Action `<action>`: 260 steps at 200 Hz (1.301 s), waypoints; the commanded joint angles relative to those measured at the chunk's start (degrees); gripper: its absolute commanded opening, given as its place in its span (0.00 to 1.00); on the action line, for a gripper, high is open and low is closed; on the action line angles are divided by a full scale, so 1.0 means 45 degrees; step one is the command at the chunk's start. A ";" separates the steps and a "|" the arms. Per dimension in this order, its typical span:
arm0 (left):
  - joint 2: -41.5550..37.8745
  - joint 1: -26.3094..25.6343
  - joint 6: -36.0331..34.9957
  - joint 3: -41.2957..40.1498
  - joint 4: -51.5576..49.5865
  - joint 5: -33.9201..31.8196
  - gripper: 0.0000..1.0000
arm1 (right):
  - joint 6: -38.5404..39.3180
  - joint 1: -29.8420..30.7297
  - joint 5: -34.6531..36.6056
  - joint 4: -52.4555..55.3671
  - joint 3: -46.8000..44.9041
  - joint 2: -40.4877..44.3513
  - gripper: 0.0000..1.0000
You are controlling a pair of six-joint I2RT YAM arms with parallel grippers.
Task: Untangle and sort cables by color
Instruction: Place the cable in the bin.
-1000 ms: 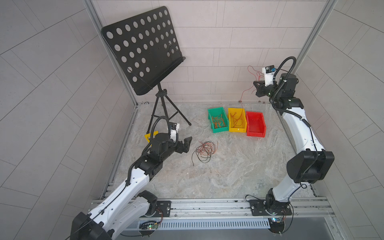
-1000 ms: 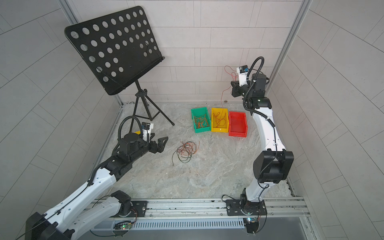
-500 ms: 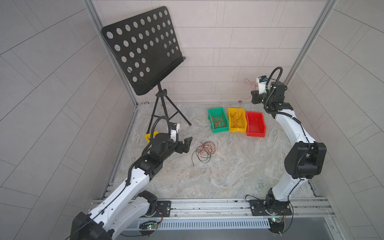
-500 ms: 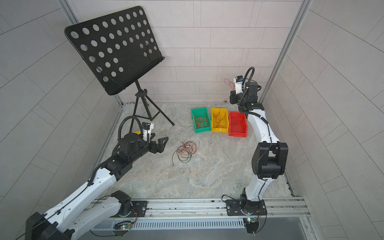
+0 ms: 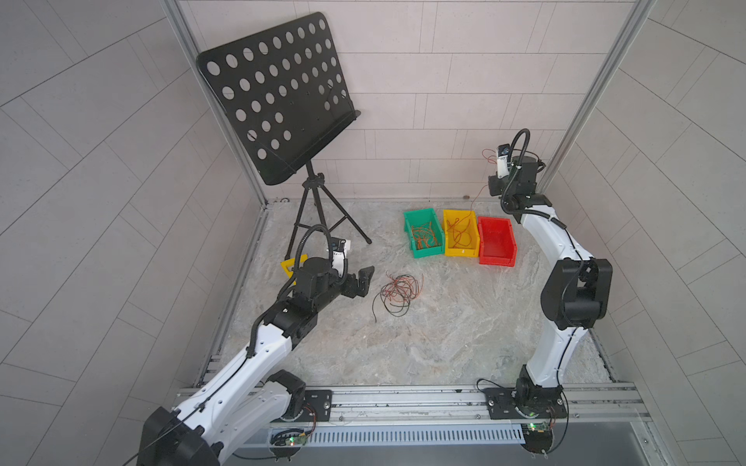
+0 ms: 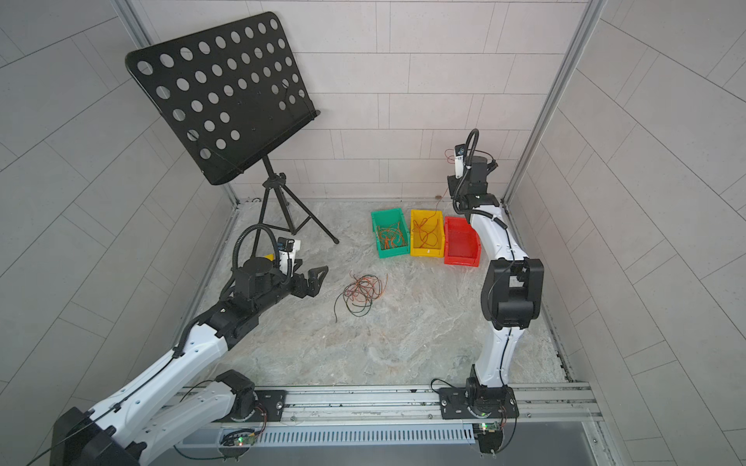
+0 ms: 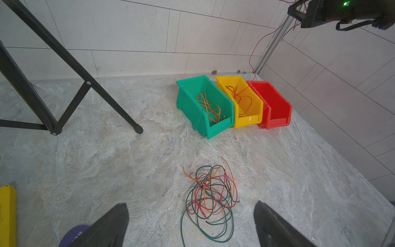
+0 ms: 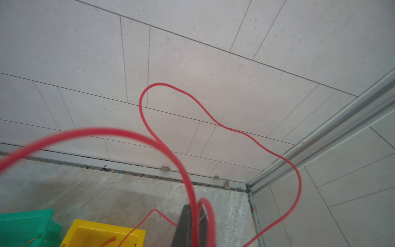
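High behind yellow bin (image 5: 460, 253), R gripper (image 8: 193, 213): clamps red cable (image 8: 111, 129), tail inside bin.
L gripper (image 5: 360, 281): wide.
Next: prob. lower cable in.

Glossy plastic bins (image 7: 248, 120); matt marbled stone-look tabletop (image 7: 128, 171); matt black metal music stand (image 5: 311, 129); smooth-sheathed cables (image 7: 210, 192).

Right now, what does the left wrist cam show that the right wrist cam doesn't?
Left wrist only: the cable tangle on the floor ahead of the open left gripper, the red bin and the stand legs.
Right wrist only: a close-up of the right gripper shut on the red cable, which loops above it.
Both: the green bin, the yellow bin and the red cable trailing into the yellow bin.
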State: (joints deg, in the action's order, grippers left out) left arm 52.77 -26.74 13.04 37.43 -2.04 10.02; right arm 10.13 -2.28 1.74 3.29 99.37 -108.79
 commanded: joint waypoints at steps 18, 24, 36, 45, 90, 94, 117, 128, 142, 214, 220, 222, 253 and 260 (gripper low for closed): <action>0.0166 0.0048 -0.0162 0.0427 0.0237 0.0117 0.98 | 0.0814 0.0092 0.2710 -0.0632 -0.0087 0.0179 0.00; 0.0167 0.0051 -0.0167 0.0430 0.0227 0.0102 0.98 | 0.0916 0.0102 0.2961 -0.0617 -0.0076 0.0220 0.00; 0.0148 0.0050 -0.0156 0.0407 0.0204 0.0096 0.99 | 0.1001 0.0098 0.3481 -0.0645 -0.0191 0.0348 0.00; 0.0110 0.0058 -0.0155 0.0413 0.0210 0.0093 0.98 | 0.1144 0.0109 0.3539 -0.0614 -0.0278 0.0465 0.00; 0.0090 0.0048 -0.0106 0.0357 0.0247 0.0138 0.98 | 0.1910 0.0519 0.2873 -0.0101 -0.1029 0.1022 0.00; 0.0084 0.0063 -0.0092 0.0337 0.0263 0.0147 0.98 | 0.1993 0.0586 0.2840 0.0038 -0.1066 0.1021 0.00; 0.0049 0.0046 -0.0077 0.0349 0.0240 0.0162 0.98 | 0.1641 0.0964 0.2165 0.0250 -0.1653 0.1356 0.00; 0.0012 0.0047 -0.0075 0.0349 0.0210 0.0174 0.98 | 0.1151 0.1020 0.1032 0.0260 -0.2068 0.1655 0.00; -0.0030 0.0047 -0.0102 0.0315 0.0220 0.0151 0.98 | 0.0578 0.1150 -0.0135 0.0325 -0.2466 0.2039 0.00; -0.0067 0.0060 -0.0160 0.0302 0.0226 0.0204 0.98 | -0.1016 0.1504 -0.3735 0.2775 -0.1811 0.1437 0.00; -0.0086 0.0052 -0.0172 0.0297 0.0222 0.0210 0.98 | -0.1071 0.1505 -0.3860 0.3177 -0.1587 0.1235 0.00; -0.0096 0.0056 -0.0165 0.0296 0.0210 0.0213 0.98 | -0.1082 0.1504 -0.3901 0.3278 -0.1524 0.1171 0.00; -0.0136 0.0047 -0.0207 0.0311 0.0206 0.0209 0.98 | -0.1767 0.1504 -0.5286 0.3813 -0.1325 0.0433 0.00; -0.0124 0.0045 -0.0221 0.0297 0.0199 0.0200 0.99 | -0.1916 0.1510 -0.5595 0.3926 -0.1225 0.0229 0.00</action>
State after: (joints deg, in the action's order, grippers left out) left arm 53.19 -26.74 13.04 37.43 -2.04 10.48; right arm 5.23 4.36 -16.53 15.92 92.79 -104.79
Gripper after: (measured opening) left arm 0.984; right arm 0.062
